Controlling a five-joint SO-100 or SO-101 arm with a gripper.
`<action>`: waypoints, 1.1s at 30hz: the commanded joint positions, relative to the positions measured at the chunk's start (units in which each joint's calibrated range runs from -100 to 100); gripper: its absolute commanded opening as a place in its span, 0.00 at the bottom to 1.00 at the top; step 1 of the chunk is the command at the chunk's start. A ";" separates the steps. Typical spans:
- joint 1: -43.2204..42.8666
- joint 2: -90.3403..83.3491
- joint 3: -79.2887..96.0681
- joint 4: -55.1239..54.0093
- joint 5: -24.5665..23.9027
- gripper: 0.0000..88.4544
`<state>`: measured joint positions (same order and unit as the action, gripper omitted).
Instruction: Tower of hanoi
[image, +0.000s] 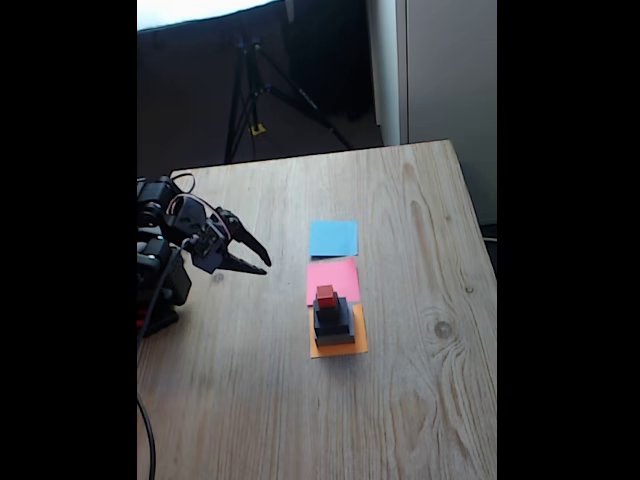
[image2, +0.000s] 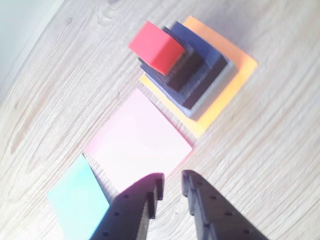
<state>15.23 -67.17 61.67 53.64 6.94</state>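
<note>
On orange paper square (image2: 235, 80), seemingly complete tower of hanoi (image2: 175, 60)

Support: light wooden table (image: 420, 400), visible grain, one knot near the right edge in the fixed view.

Lying flat on it, three paper squares in a line, fixed view: blue square (image: 333, 238) at 12 o'clock, pink square (image: 332, 280) in the middle, orange square (image: 339, 344) at 6 o'clock. Blue and pink just apart; pink and orange also just apart.

On the orange square: a stack of blocks, grey slab (image2: 220, 80) lowest, resting on the paper, not on the wood.

Robot arm base (image: 160, 290) stands on the table at 9 o'clock from the squares. A cable (image: 149, 440) trails toward 6 o'clock.
</note>
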 joint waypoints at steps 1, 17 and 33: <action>2.70 3.05 -9.03 -1.48 34.86 0.00; 10.22 15.08 -21.94 -10.95 81.18 0.01; 13.06 10.39 -0.03 -27.38 93.06 0.29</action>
<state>28.03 -53.91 57.24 33.07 99.13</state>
